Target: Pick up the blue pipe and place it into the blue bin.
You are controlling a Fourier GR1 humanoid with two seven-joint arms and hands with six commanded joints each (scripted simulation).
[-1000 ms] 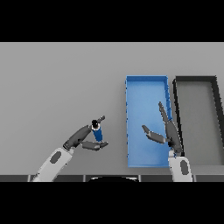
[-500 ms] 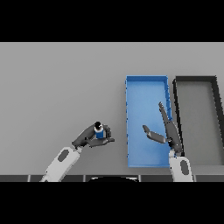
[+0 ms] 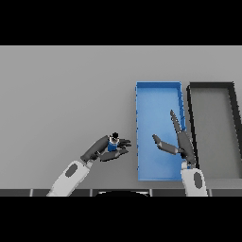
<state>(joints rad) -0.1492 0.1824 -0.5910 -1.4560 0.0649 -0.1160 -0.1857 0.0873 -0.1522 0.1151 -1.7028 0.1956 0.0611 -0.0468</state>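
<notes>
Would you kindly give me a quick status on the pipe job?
Left robot hand shut on pipe, left of blue bin. Right robot hand open over bin. Nothing between pipe and bin.

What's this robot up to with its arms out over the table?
Its left hand has its fingers curled around a small blue pipe, held left of the long blue bin. The pipe is not in the bin yet. The right hand hangs open over the bin's right side, holding nothing. A dark grey bin sits just beyond on the grey table.
</notes>
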